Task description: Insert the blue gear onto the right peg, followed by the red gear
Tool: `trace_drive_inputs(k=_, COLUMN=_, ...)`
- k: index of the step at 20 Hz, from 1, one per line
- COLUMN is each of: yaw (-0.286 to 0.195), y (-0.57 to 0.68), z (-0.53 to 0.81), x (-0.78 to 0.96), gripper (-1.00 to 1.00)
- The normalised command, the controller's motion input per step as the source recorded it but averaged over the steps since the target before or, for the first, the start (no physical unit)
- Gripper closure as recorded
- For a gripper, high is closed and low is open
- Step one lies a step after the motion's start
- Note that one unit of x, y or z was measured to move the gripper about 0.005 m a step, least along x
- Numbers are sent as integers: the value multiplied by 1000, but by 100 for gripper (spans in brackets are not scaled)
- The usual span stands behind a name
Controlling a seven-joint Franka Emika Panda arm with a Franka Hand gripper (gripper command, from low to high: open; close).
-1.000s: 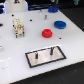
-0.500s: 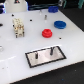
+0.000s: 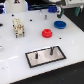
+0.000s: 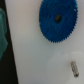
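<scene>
A white table [image 3: 15, 55] fills the exterior view. Nearest the camera lies a grey rectangular plate [image 3: 45, 56] with a black frame, set at a slight angle. Two thin dark pins stand upright on it, set well apart, one toward its left and one toward its right. The right peg [image 3: 50, 50] is taken here as the pin toward the exterior view's right, and the other pin [image 3: 36, 56] stands toward the left.

Beyond the plate, near the middle of the table, sits the red gear [image 3: 47, 33], a small bright-red round piece with a raised centre, looking thick for its width. It lies flat and apart from the plate.

Farther back and toward the exterior view's right lies the blue gear [image 3: 60, 23], a wider, flatter bright-blue disc. The wrist view shows it from above: a round blue disc [image 4: 58, 21] with fine teeth all around its rim and a dark hole in its centre hub, lying flat on the white surface.

To the exterior view's left stands a small cream-coloured block-like object [image 3: 18, 27], too blurred to name.

At the far edge, dark and white shapes are blurred. The gripper cannot be made out clearly in either view, so whether its fingers are wide or narrow cannot be told.
</scene>
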Motion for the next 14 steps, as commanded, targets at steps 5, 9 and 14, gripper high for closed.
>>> trace_drive_inputs(k=5, yaw=0, y=-182, z=-499, x=-145, gripper=-100)
trace_drive_inputs(k=9, yaw=0, y=3, z=-326, x=-191, gripper=-100)
trace_drive_inputs(k=14, yaw=0, y=-83, z=-31, x=-211, gripper=-100)
